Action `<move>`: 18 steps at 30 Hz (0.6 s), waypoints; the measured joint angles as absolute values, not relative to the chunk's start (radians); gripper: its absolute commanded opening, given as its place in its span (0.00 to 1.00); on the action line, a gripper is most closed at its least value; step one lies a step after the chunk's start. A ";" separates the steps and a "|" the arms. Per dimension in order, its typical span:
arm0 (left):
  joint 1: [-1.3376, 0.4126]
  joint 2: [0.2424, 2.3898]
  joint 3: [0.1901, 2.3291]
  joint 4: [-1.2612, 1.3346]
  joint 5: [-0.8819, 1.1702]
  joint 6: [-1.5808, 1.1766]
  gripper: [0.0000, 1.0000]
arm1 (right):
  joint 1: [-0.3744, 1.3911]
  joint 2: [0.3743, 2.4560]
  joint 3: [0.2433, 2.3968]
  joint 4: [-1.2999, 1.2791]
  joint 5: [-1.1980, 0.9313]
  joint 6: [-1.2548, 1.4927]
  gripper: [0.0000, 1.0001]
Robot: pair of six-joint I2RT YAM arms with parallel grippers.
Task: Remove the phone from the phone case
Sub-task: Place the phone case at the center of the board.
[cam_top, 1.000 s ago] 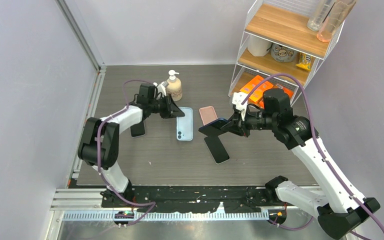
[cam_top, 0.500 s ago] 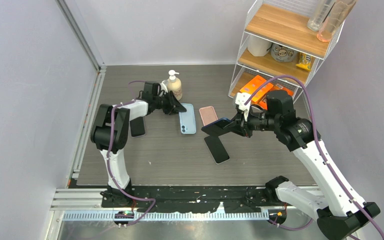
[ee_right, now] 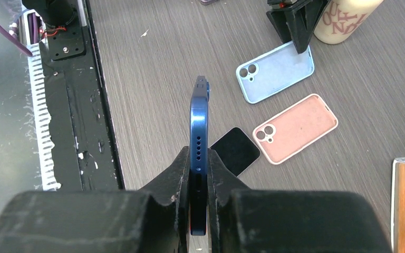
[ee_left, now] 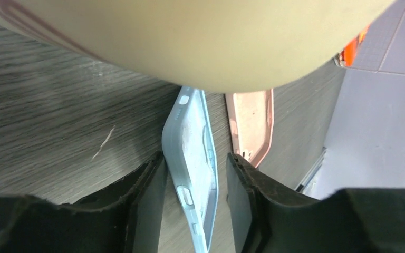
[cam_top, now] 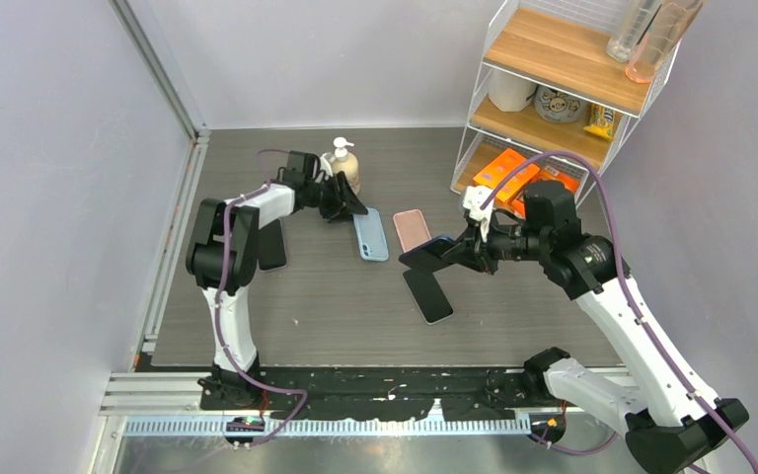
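My right gripper [cam_top: 459, 255] is shut on a dark blue phone [cam_top: 424, 257] and holds it bare above the table; the right wrist view shows the phone edge-on [ee_right: 199, 110] between the gripper's fingertips [ee_right: 199, 153]. The empty light blue case [cam_top: 370, 235] lies on the table, also seen in the right wrist view [ee_right: 277, 72]. My left gripper [cam_top: 348, 207] is at the case's far end, beside the soap bottle. In the left wrist view the case [ee_left: 192, 142] sits between the left gripper's [ee_left: 195, 161] parted fingers, with a gap on the right side.
A pink case [cam_top: 412, 228] lies right of the blue one. A black phone [cam_top: 427, 294] lies face up under my right gripper, and another dark phone [cam_top: 272, 245] at the left. The soap bottle [cam_top: 343, 168] stands behind my left gripper. A wire shelf [cam_top: 553, 89] stands back right.
My left gripper has moved back and right toward the soap bottle, and the light blue case has shifted and turned with it. The right gripper and its phone have barely moved.
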State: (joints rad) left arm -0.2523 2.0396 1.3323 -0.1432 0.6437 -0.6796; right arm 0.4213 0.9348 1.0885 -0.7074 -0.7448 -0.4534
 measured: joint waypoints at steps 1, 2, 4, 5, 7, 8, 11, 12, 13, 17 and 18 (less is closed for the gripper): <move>-0.252 2.040 1.338 -0.157 0.639 -0.670 0.57 | 0.421 0.934 1.085 -0.708 -0.744 -0.453 0.05; -0.252 2.041 1.343 -0.170 0.635 -0.661 0.61 | 0.421 0.933 1.083 -0.709 -0.744 -0.453 0.05; -0.252 2.041 1.348 -0.192 0.624 -0.642 0.69 | 0.421 0.933 1.080 -0.710 -0.744 -0.453 0.05; -0.250 2.041 1.351 -0.207 0.617 -0.626 0.72 | 0.421 0.933 1.079 -0.711 -0.744 -0.453 0.05; -0.244 2.040 1.354 -0.231 0.601 -0.599 0.79 | 0.421 0.931 1.072 -0.710 -0.744 -0.454 0.05; -0.240 2.037 1.354 -0.245 0.593 -0.587 0.82 | 0.421 0.929 1.066 -0.710 -0.744 -0.454 0.05; -0.233 2.014 1.348 -0.273 0.572 -0.551 0.87 | 0.421 0.930 1.055 -0.711 -0.746 -0.457 0.05; -0.227 1.995 1.337 -0.278 0.566 -0.535 0.88 | 0.421 0.930 1.052 -0.712 -0.746 -0.459 0.05; -0.221 1.968 1.323 -0.286 0.560 -0.516 0.89 | 0.421 0.933 1.048 -0.714 -0.746 -0.463 0.05; -0.204 1.835 1.253 -0.300 0.553 -0.439 0.90 | 0.435 0.966 1.047 -0.723 -0.746 -0.485 0.05; -0.200 1.794 1.233 -0.309 0.553 -0.414 0.90 | 0.439 0.976 1.046 -0.724 -0.746 -0.490 0.05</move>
State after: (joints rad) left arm -0.2005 1.7943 1.2327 -0.3088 0.5533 -0.4137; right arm 0.4389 0.9756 1.0458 -0.7242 -0.7460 -0.4904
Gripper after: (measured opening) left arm 0.900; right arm 0.159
